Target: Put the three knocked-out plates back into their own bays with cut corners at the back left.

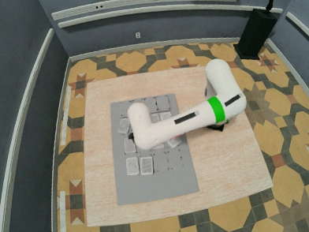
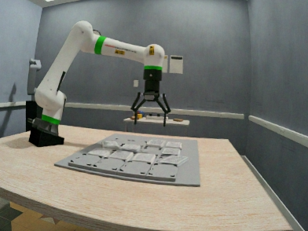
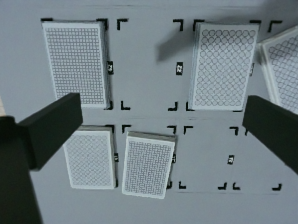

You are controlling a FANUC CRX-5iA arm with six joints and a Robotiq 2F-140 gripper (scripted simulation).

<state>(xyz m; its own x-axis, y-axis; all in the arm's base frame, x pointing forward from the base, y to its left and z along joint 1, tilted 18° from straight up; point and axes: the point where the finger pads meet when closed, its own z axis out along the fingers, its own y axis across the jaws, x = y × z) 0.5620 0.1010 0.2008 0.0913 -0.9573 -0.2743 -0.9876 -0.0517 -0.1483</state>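
Note:
My gripper [image 2: 150,118] [image 3: 162,109] is open and empty, hanging high above the grey deck [image 1: 177,177] [image 2: 188,173] [image 3: 150,65]. In the wrist view a fine-grid plate [image 3: 148,164] lies just below the fingers, skewed and shifted over its bay's front corner pieces. A large-well plate [image 3: 223,65] sits slightly turned at the upper right. Another plate [image 3: 282,62] lies tilted at the right edge, partly cut off. A fine-grid plate [image 3: 75,62] sits square at the upper left and another plate [image 3: 90,156] at the lower left. In the top view the arm hides the gripper.
Three bays in the wrist view are empty, one at the upper middle [image 3: 148,75] and two at the lower right [image 3: 207,157]. More plates [image 1: 132,165] [image 1: 146,165] sit on the deck. One plate [image 2: 173,159] lies tilted near the deck's right side. The arm's base [image 2: 45,135] stands on the wooden table [image 1: 221,166].

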